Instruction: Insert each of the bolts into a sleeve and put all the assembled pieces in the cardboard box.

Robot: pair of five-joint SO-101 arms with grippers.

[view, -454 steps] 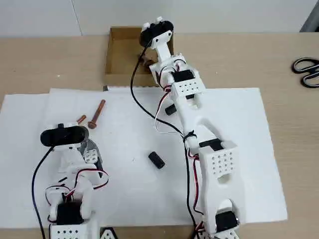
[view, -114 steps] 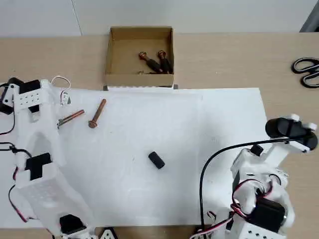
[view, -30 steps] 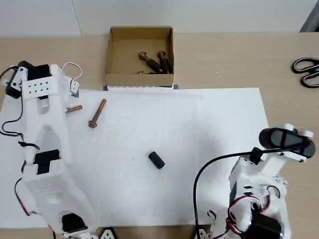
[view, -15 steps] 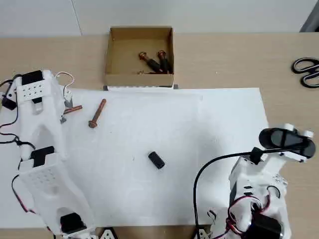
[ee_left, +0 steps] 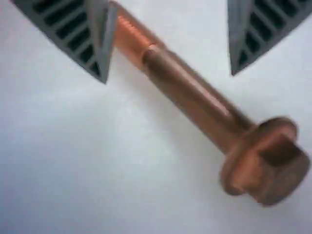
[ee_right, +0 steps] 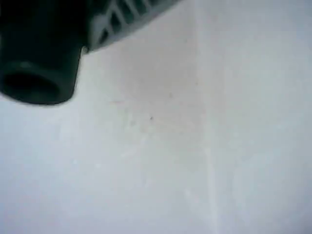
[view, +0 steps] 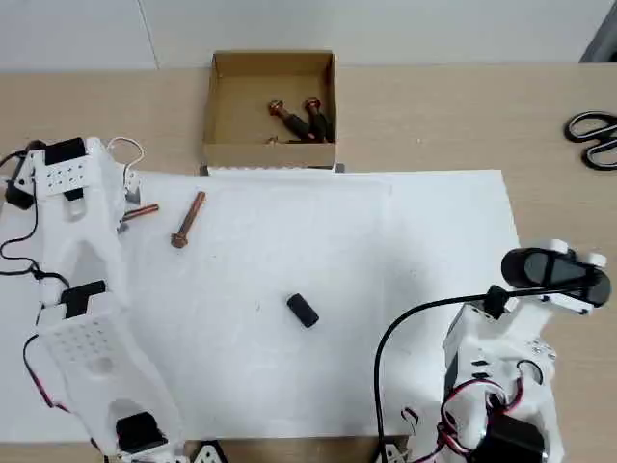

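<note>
Bolt pick-up stage of the assembly. The left gripper (ee_left: 165, 73) hangs low over a copper-coloured hex-headed bolt (ee_left: 195, 97), which lies on the white paper sheet (view: 405, 251) near its left edge. The jaws stand wide and straddle the threaded end, with one ribbed fingertip (ee_left: 73, 34) touching or just beside the thread and nothing gripped. A second copper bolt (view: 188, 220) lies just beside the first, toward the sheet's middle. A short black cylindrical sleeve (view: 302, 310) lies loose near the centre, well apart from both. The right gripper (ee_right: 85, 41), on the arm folded at the sheet's lower right corner, appears closed on a second black sleeve (ee_right: 39, 63) with its bore end showing. The brown cardboard box (view: 207, 106) beyond the sheet holds two assembled pieces (view: 304, 119). Judged step: grasping the third bolt. Next, the jaws need to close squarely on the shank, which may roll; the arm must then lift and align the thread with the held sleeve's bore.
</note>
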